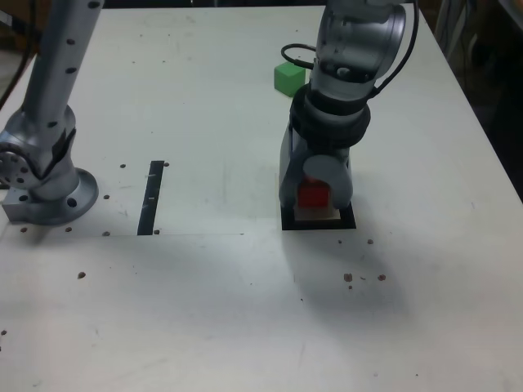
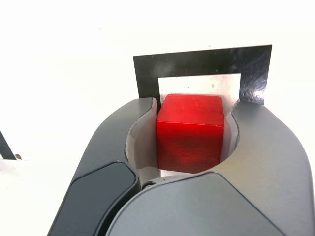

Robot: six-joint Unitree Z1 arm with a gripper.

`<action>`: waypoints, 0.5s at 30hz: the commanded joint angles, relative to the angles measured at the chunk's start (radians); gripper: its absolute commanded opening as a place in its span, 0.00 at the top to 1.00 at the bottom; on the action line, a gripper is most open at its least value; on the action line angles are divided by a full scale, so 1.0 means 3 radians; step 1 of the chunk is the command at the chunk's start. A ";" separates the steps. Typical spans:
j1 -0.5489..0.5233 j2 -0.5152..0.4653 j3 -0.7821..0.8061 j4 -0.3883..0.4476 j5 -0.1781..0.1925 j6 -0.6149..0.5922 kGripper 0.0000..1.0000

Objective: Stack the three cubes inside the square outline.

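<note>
Looking across a white table (image 1: 204, 310), we count two cubes in sight: one red cube (image 2: 190, 132) and one green cube (image 1: 288, 78). We see one gripper (image 2: 190, 147) with its jaws closed on the red cube's sides, holding it over the pale centre of the one square outline (image 2: 197, 64). The green cube sits well apart, farther back on the table. One narrow black strip (image 1: 152, 197) lies toward the exterior view's left, near one grey arm base (image 1: 49, 192).

white table (image 1: 204, 310) | green cube (image 1: 288, 78) | square outline (image 1: 288, 223) | black strip (image 1: 151, 198)
</note>
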 commanded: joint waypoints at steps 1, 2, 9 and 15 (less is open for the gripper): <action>0.0006 -0.0002 -0.0040 0.0041 -0.0031 0.0060 0.47; 0.0006 -0.0001 -0.0048 0.0058 -0.0047 0.0081 0.36; 0.0006 0.0045 -0.0010 0.0116 -0.0233 0.0070 0.01; 0.0006 -0.0080 -0.0067 0.0188 -0.0171 0.0050 0.01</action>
